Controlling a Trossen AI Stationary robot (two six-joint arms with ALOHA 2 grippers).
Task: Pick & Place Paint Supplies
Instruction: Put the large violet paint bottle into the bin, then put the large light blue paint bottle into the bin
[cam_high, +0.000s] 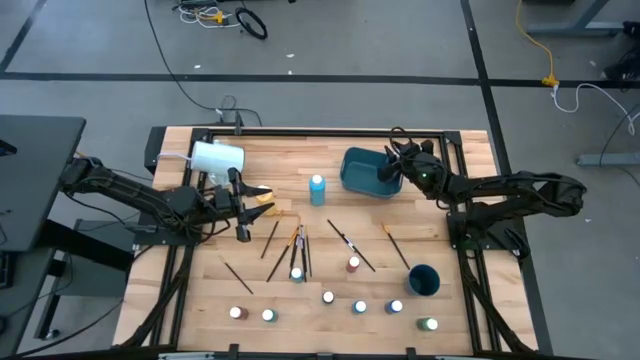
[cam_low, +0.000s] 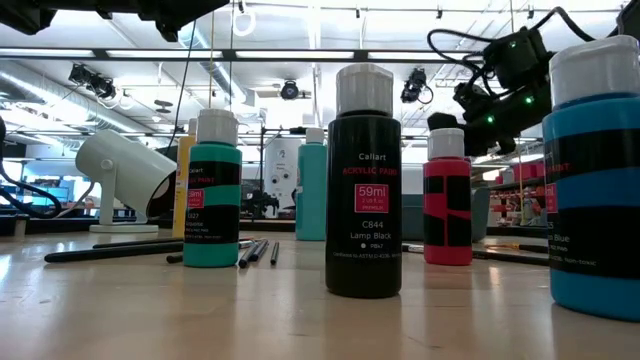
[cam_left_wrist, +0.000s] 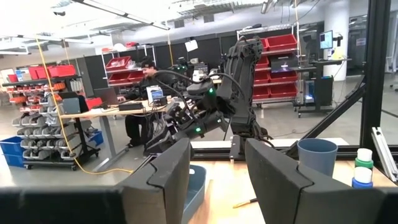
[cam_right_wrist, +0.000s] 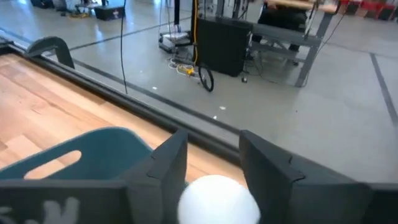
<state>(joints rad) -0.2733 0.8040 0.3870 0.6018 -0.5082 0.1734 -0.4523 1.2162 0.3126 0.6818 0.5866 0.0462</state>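
Right claw (cam_high: 393, 168) hangs over the teal bin (cam_high: 358, 172) at the far side of the table, mid-drop in the sorting of the paint supplies. In its wrist view a pale round cap (cam_right_wrist: 217, 199) sits right inside the claw, with the bin's wall (cam_right_wrist: 93, 149) just beneath and ahead of it. We take the cap for the top of a small paint bottle. We cannot tell whether the claw clamps it or has let it go.

We judge the step in hand to be the placing of one bottle into the bin. The next move calls for a clean release, a lift straight up clear of the bin's rim, then a swing back toward the row of small bottles (cam_high: 328, 297), which stands well away from this claw on the near side of the table. The brushes (cam_high: 300, 250) lie scattered between that row and the bin, and the tall blue bottle (cam_high: 317, 188) stands just beside the bin, on the side away from the claw.

The left claw (cam_high: 242, 207) waits with jaws apart and nothing between them, the yellow bottle (cam_high: 262, 197) just beside it and the white lamp (cam_high: 217, 158) close behind.

Up close in the low view, the black bottle (cam_low: 365, 190) reads "Callart", "ACRYLIC PAINT", "59ml", "C844", "Lamp Black". The green bottle (cam_low: 211, 195) shows "59ml"; the rest of its label is too small for us to read.
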